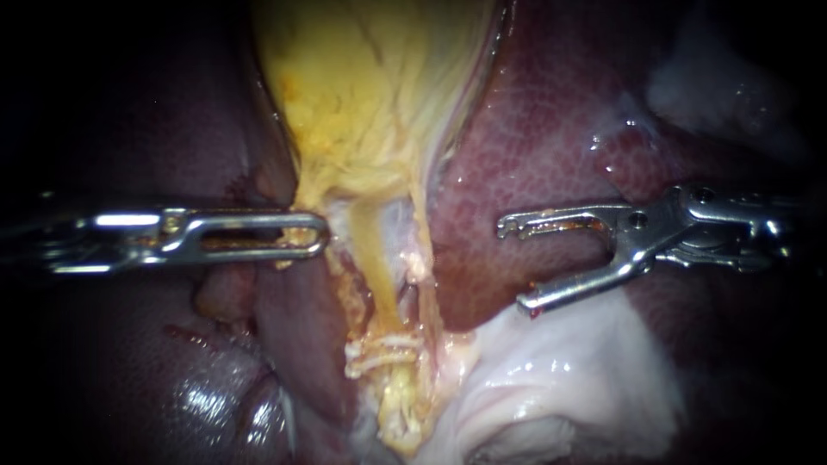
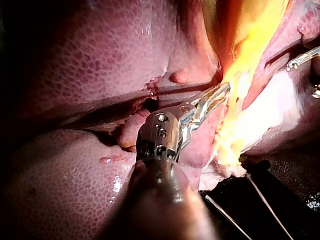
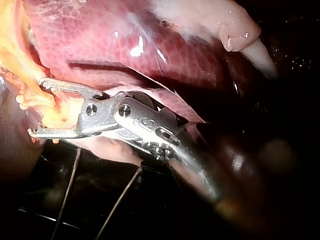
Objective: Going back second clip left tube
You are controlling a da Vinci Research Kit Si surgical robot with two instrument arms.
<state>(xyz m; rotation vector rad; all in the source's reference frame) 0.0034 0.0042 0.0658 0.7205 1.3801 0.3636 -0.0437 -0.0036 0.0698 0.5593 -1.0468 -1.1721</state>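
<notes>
The yellow gallbladder (image 1: 370,86) narrows downward into a yellow left tube (image 1: 379,275) and a thinner pale tube (image 1: 424,258) beside it. Two whitish clips (image 1: 383,351) sit across the left tube low down. My left instrument (image 1: 320,237) has its jaws shut on the yellow tissue at the gallbladder's neck; the left wrist view shows the left instrument (image 2: 224,91) meeting that tissue. My right instrument (image 1: 515,265) hangs over the liver, apart from the tubes on their right, jaws wide open and empty. In the right wrist view the right instrument (image 3: 36,107) is open, with yellow tissue behind it.
Dark red liver (image 1: 551,129) surrounds the field, with a glistening lobe (image 1: 207,396) at lower left. Pale white tissue (image 1: 568,370) lies under my right instrument. Thin wires (image 3: 120,200) on a dark base lie under my right instrument. One jaw of my right instrument (image 2: 302,57) shows ahead of my left instrument.
</notes>
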